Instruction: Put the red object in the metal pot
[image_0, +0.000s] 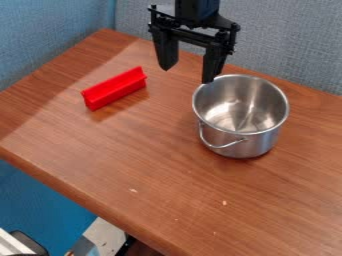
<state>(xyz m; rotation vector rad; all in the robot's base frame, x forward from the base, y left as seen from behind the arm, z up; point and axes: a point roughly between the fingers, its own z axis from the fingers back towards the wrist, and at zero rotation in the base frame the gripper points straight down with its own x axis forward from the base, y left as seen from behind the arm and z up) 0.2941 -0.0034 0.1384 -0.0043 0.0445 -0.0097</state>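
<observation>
A bright red bar-shaped block, the red object (114, 89), lies flat on the wooden table (134, 150), left of centre and turned at a slant. The metal pot (242, 117), shiny and round with a thin wire handle hanging at its front, stands upright on the right side with nothing inside. My gripper (189, 62) hangs above the table at the back, behind the pot's left rim and to the right of the red object. Its black fingers point down, spread wide, with nothing between them.
The table's front edge runs diagonally from left to lower right, with floor below. A blue wall stands behind the table.
</observation>
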